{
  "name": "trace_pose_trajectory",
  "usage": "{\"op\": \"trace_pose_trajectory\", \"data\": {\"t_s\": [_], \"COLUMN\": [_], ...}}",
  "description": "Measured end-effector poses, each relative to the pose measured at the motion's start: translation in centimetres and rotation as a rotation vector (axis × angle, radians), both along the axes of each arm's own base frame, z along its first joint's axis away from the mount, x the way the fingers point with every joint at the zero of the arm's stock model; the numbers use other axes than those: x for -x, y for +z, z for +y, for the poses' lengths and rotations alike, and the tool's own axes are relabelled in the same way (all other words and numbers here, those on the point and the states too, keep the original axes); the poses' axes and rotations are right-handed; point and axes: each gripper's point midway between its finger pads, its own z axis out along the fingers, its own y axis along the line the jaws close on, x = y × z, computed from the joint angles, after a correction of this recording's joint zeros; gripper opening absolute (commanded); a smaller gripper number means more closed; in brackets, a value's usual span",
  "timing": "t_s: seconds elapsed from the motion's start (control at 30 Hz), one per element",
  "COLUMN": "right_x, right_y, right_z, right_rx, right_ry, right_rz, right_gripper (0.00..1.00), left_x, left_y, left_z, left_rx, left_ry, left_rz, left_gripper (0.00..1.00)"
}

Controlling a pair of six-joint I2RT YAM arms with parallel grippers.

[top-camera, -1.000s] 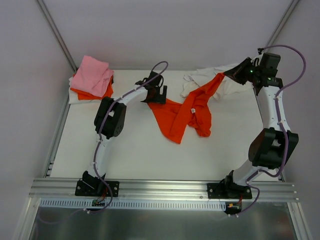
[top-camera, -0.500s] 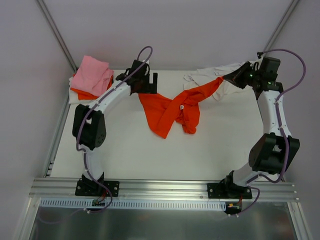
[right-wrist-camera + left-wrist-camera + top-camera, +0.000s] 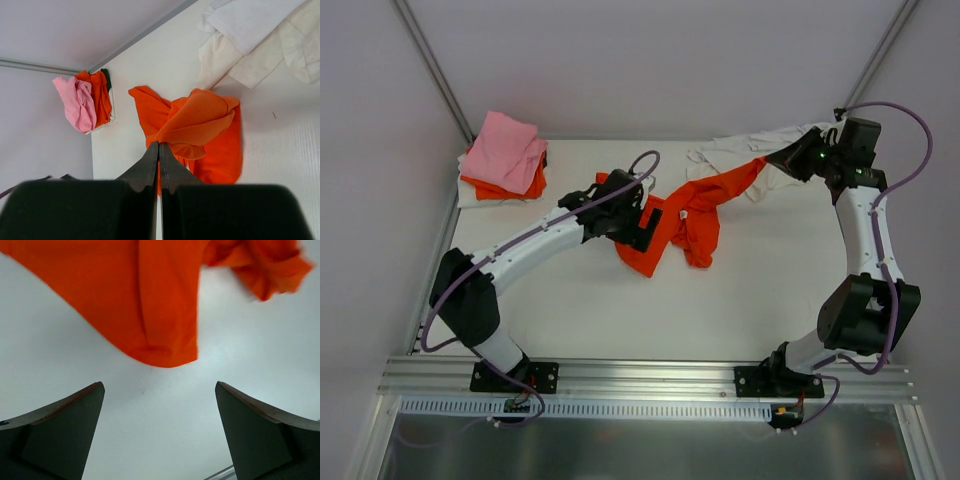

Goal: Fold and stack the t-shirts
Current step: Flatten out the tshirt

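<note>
A bright orange t-shirt (image 3: 692,212) lies crumpled mid-table. One corner of it stretches up to my right gripper (image 3: 784,158) at the back right. That gripper (image 3: 159,145) is shut on the orange cloth (image 3: 200,127) and holds it off the table. My left gripper (image 3: 648,226) hovers over the shirt's left part, open and empty. In the left wrist view, its fingers (image 3: 65,432) stand wide apart above bare table with the shirt's hem (image 3: 150,315) just beyond them. White t-shirts (image 3: 735,152) lie heaped at the back right. A folded stack with a pink t-shirt (image 3: 505,150) on top sits at the back left.
The stack (image 3: 82,100) has an orange shirt and a white layer under the pink one. The white heap (image 3: 250,40) lies right behind the orange shirt. Frame posts rise at both back corners, and an aluminium rail (image 3: 640,375) runs along the near edge.
My left gripper has risen from the orange shirt's left corner and swung from the back towards the middle. The shirt's left part stayed on the table. The right gripper kept its hold.
</note>
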Motion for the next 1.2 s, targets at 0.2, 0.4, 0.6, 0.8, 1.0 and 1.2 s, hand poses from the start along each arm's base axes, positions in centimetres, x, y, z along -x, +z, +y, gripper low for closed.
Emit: {"op": "trace_pose_trajectory", "data": {"t_s": [0.2, 0.4, 0.6, 0.8, 1.0, 1.2], "right_x": [0.0, 0.0, 0.0, 0.0, 0.0, 0.0], "right_y": [0.1, 0.0, 0.0, 0.0, 0.1, 0.1], "right_z": [0.4, 0.5, 0.5, 0.6, 0.6, 0.6], "right_rx": [0.0, 0.0, 0.0, 0.0, 0.0, -0.001], "right_ry": [0.009, 0.012, 0.012, 0.013, 0.013, 0.015], "right_rz": [-0.003, -0.003, -0.003, -0.003, -0.003, -0.003], "right_gripper": [0.0, 0.0, 0.0, 0.0, 0.0, 0.0], "left_x": [1.4, 2.4, 3.2, 4.3, 5.4, 4.8], "left_y": [-8.0, -8.8, -9.3, -11.0, -13.3, -14.4], "left_z": [1.9, 0.4, -1.8, -5.4, -6.1, -4.7], "left_rx": [-0.21, -0.183, -0.146, -0.145, -0.186, -0.251], "left_ry": [0.0, -0.045, -0.082, -0.157, -0.185, -0.145], "left_rz": [0.187, 0.237, 0.274, 0.294, 0.327, 0.295], "left_gripper": [0.96, 0.96, 0.96, 0.96, 0.96, 0.95]}}
